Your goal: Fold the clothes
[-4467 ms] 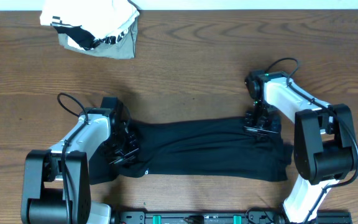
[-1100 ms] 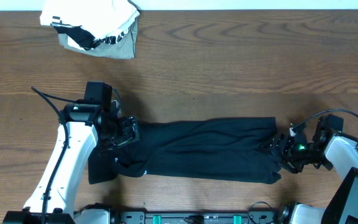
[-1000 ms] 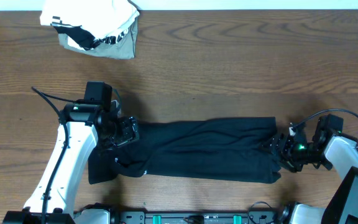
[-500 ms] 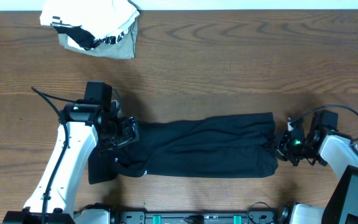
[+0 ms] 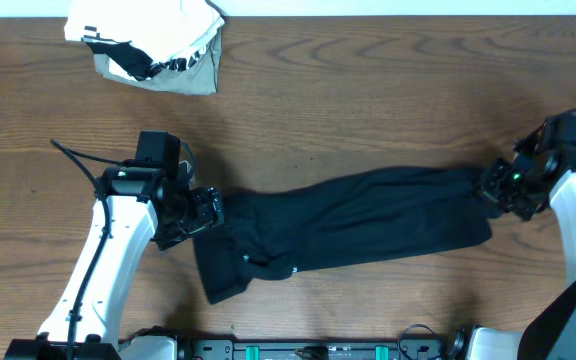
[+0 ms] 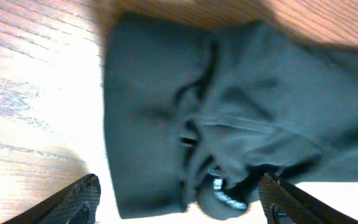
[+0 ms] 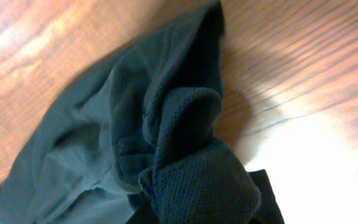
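The clothes (image 5: 358,225), a black garment, lie in a long slanted band across the table, low at the left and higher at the right. My right gripper (image 5: 498,190) is shut on the garment's right end. In the right wrist view the bunched black fabric (image 7: 185,162) fills the jaws and hides the fingertips. My left gripper (image 5: 203,213) is open at the garment's upper left end. In the left wrist view the clothes (image 6: 241,106) lie ahead of the gripper (image 6: 179,208), both fingers (image 6: 73,202) wide apart, with a small white mark (image 6: 224,194) near the fabric's edge.
A white-and-grey bundle with striped trim (image 5: 153,45) lies at the back left of the wooden table (image 5: 368,90). A black cable (image 5: 78,165) loops off the left arm. The base rail (image 5: 348,350) runs along the front edge.
My right gripper shut on the garment's right end and drew it right and toward the back. The whole garment slid right and now lies slanted. The left arm rose and its gripper opened.
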Controlling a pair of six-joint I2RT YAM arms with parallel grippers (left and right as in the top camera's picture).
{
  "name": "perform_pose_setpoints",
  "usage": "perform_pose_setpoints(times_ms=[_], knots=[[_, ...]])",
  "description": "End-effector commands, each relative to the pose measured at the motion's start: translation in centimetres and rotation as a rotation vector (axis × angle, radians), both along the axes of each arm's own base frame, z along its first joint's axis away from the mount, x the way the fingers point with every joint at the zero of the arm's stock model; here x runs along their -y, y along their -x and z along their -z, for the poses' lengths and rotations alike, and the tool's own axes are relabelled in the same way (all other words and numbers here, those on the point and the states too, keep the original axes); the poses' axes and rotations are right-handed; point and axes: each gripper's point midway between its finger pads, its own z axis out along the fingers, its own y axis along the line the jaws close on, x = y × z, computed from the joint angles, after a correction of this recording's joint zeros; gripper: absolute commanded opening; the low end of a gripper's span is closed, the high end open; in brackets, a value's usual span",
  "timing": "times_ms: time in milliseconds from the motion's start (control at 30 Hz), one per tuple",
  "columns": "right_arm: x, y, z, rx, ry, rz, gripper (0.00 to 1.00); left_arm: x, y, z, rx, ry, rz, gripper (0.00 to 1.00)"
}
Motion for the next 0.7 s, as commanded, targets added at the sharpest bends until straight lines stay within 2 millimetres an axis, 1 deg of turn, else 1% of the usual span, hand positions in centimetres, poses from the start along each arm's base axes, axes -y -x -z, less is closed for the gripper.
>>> perform_pose_setpoints(times_ms=[0, 200, 300, 367, 500, 667], knots=[[1.4, -0.3, -1.1, -0.004, 0.084, -0.007, 0.01, -0.3, -0.2, -0.3, 0.016, -0.013, 0.008, 0.83], [1.5, 0.7, -0.8, -0.064, 0.143, -0.008, 0.01, -0.3, -0.4, -0.3, 0.022, -0.013, 0.007, 0.83], [1.7, 1.2, -0.6, -0.105, 0.219, 0.010, 0.01, -0.3, -0.4, -0.3, 0.022, -0.013, 0.007, 0.83], [1.3, 1.3, -0.6, -0.121, 0.261, 0.000, 0.01, -0.3, -0.4, -0.3, 0.022, -0.013, 0.007, 0.84], [-0.4, 1.2, -0.7, -0.130, 0.318, -0.049, 0.01, -0.3, -0.4, -0.3, 0.022, -0.013, 0.007, 0.83], [-4.2, 1.1, -0.6, -0.128, 0.320, -0.145, 0.01, -0.3, -0.4, -0.3, 0.022, -0.013, 0.007, 0.84]])
